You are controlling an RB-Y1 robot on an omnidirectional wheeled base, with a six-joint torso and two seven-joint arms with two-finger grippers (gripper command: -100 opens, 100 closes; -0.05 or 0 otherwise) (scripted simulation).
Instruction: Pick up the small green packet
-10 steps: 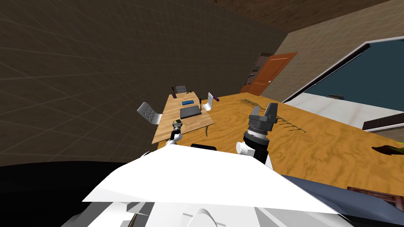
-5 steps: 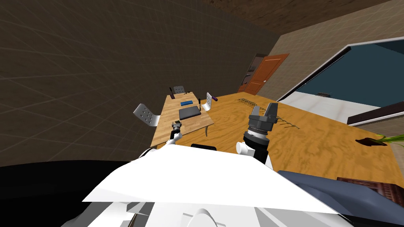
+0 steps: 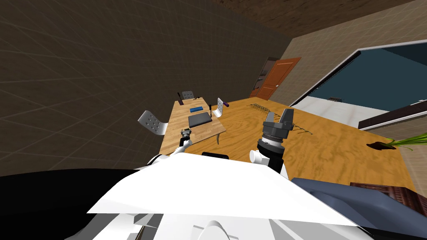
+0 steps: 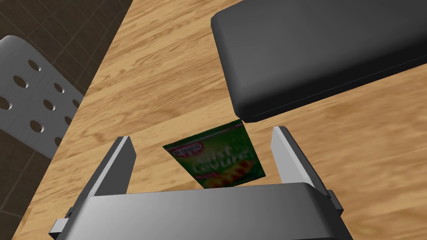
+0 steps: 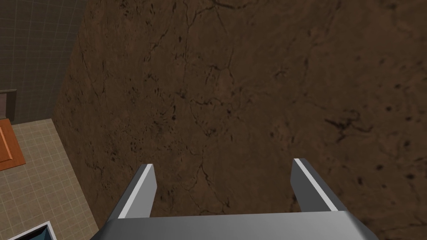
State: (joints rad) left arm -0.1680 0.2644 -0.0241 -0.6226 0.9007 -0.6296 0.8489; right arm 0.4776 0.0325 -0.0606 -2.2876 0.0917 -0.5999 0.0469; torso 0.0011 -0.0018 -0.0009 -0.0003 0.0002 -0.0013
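Our left gripper [image 4: 201, 135] hangs over the near end of the wooden table [image 4: 158, 62], at about eleven o'clock from us, its fingers spread wide and holding nothing. The small green packet [image 4: 217, 160] lies flat between them, touching neither. The gripper's body hides its near edge, and its lettering is blurred but partly readable. With the fingers pointing to twelve, a dark grey flat case [image 4: 317, 54] lies at one o'clock, its corner at the packet's, its far end cut off. Our right gripper [image 3: 278, 117] stands raised at one o'clock, fingers apart, empty.
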